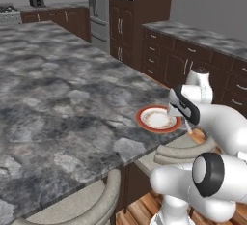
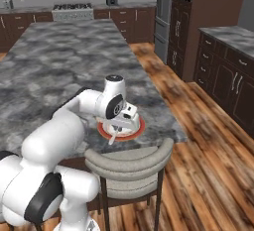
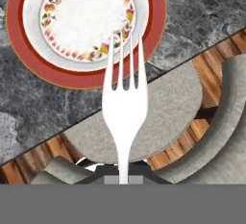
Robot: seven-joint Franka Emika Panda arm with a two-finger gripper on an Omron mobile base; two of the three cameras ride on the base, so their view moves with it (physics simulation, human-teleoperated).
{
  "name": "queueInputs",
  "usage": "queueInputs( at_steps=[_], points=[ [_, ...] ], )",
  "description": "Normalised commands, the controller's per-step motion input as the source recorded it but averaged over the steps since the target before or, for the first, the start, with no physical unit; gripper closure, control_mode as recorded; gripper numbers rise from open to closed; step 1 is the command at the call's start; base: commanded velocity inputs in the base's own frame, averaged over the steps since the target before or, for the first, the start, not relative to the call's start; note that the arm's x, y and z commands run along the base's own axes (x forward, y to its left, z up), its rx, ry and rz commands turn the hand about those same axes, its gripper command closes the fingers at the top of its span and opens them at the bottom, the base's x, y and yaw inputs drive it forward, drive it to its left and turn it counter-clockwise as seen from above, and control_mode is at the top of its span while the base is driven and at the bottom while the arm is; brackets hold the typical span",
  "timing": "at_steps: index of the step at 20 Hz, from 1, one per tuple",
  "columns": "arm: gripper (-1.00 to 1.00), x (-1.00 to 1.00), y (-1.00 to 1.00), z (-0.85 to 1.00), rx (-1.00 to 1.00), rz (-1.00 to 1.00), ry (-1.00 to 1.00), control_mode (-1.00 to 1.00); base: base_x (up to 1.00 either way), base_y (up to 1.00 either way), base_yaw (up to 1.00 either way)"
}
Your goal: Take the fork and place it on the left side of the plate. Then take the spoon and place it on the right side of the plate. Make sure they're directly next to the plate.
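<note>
Presently:

1. The plate (image 3: 29, 62) is round and shallow, with a broad red-orange rim, a white centre and a ring of small floral marks. It lies at the upper left of the hand view, on the counter (image 1: 58, 89), a mottled grey stone slab, close to the counter's near edge.
2. The fork (image 3: 124, 103) is white, smooth and slender, with four straight tines and a thin handle. It runs up the centre of the hand view, its tines overlapping the plate's lower right rim.
3. The gripper (image 3: 124, 172) is pressed together on the fork's handle end, at the bottom centre of the hand view.
4. In the right base view the fork (image 2: 113, 137) hangs below the hand, at the plate's (image 2: 138, 128) near rim, left of centre.
5. The arm is bent forward with the hand beside the plate.
6. A stool (image 2: 130, 163) with a curved grey padded back stands below the counter edge, over wood plank flooring.
</note>
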Motion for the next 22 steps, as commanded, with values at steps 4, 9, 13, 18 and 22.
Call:
queueInputs(
  at_steps=[4, 9, 13, 18, 22],
  points=[
    [1.00, 0.34, 0.60, -0.01, -0.01, 0.23, 0.01, -1.00, 0.00, 0.00, 0.00],
    [1.00, 0.24, 0.64, -0.08, -0.01, 0.16, 0.00, -1.00, 0.00, 0.00, 0.00],
    [1.00, 0.26, 0.60, -0.21, -0.02, 0.03, 0.00, -1.00, 0.00, 0.00, 0.00],
    [1.00, 0.33, 0.60, -0.23, -0.01, 0.01, 0.00, -1.00, 0.00, 0.00, 0.00],
    [1.00, 0.19, 0.53, -0.17, 0.00, 0.00, 0.00, -1.00, 0.00, 0.00, 0.00]
  ],
)
